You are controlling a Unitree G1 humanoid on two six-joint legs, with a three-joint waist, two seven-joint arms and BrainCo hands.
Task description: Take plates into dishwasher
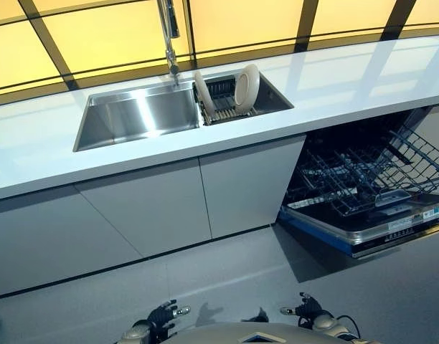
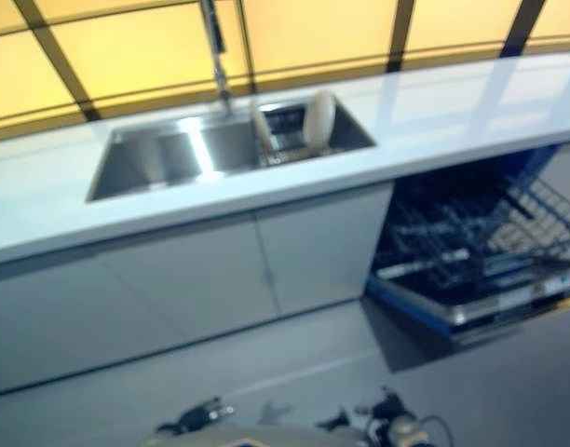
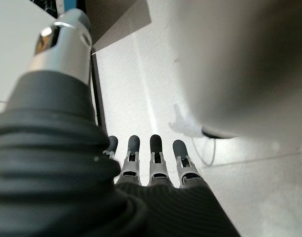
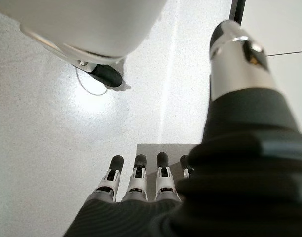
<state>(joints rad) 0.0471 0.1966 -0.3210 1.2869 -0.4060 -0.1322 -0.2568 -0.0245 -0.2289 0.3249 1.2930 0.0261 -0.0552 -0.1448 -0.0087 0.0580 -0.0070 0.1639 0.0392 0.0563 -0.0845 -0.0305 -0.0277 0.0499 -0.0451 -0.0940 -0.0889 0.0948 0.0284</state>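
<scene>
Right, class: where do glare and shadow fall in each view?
Left eye view: glare streaks the sink basin, window bars mirror on the countertop, the open dishwasher door shadows the floor. Right wrist view: bright glare spot on the floor.

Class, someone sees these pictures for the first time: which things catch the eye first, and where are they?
Two pale plates stand on edge in a dark rack in the right part of the steel sink. Lower right, the dishwasher is open, its wire basket pulled out and empty.
</scene>
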